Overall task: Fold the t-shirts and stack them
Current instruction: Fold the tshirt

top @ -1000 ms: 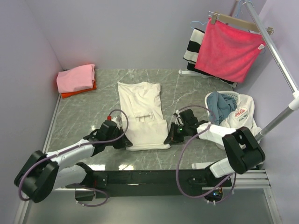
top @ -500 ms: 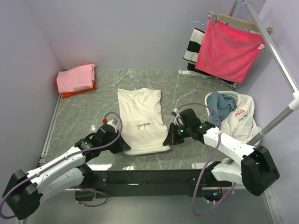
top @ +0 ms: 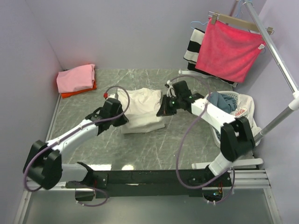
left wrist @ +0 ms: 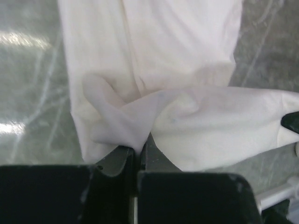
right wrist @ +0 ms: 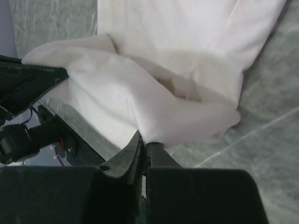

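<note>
Cream tee [top: 142, 109] lies at mid table [top: 187, 149], long axis running away from the arm bases. Left tool [top: 122, 120] and right tool [top: 161, 111] each pinch one corner of its lifted end; the far end lies just beyond both.

White arms [top: 70, 138] have black joints and looping purple cables [top: 117, 87].

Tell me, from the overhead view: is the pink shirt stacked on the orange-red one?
Yes, the folded pink shirt lies on the orange-red shirt, whose edge shows beneath it.
</note>
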You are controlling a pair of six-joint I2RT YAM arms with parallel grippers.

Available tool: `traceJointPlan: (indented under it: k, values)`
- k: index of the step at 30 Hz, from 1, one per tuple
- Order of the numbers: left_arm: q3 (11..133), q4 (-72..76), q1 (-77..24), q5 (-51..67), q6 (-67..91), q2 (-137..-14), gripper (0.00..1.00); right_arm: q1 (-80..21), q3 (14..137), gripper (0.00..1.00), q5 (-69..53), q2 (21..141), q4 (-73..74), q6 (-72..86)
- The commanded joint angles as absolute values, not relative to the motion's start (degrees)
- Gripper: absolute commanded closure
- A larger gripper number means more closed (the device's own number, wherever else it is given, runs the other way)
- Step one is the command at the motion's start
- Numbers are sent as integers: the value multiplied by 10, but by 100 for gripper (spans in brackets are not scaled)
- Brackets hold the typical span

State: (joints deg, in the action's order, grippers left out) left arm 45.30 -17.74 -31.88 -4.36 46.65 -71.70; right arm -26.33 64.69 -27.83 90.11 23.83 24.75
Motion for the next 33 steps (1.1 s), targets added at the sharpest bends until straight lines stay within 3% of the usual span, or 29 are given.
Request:
traceJointPlan:
  k: [1, 11, 14, 16, 17, 18, 21, 28, 33]
  values:
    - [512, -109, -263, -40, 397, -782, 99, -234, 748, 100, -306, 981, 243, 218]
    - [741, -78, -179, 44, 353, -1024, 99, -192, 1069, 99, -352, 1235, 327, 203]
    - [788, -69, -155, 77, 356, -1084, 99, -173, 1163, 82, -368, 1308, 335, 222]
    - [823, -63, -144, 99, 358, -1127, 82, -165, 1241, 59, -377, 1366, 350, 234]
    - [834, -56, -134, 107, 356, -1140, 67, -162, 1256, 52, -366, 1380, 341, 238]
    - [844, -55, -129, 108, 353, -1157, 36, -155, 1265, 47, -353, 1388, 331, 243]
    - [864, -38, -113, 81, 349, -1165, 1, -147, 1238, 38, -304, 1370, 266, 248]
    - [820, -12, -99, 59, 337, -1065, 0, -147, 1080, 33, -250, 1211, 203, 198]
    - [791, -17, -110, 169, 343, -1013, 1, -170, 1036, 32, -286, 1179, 236, 181]
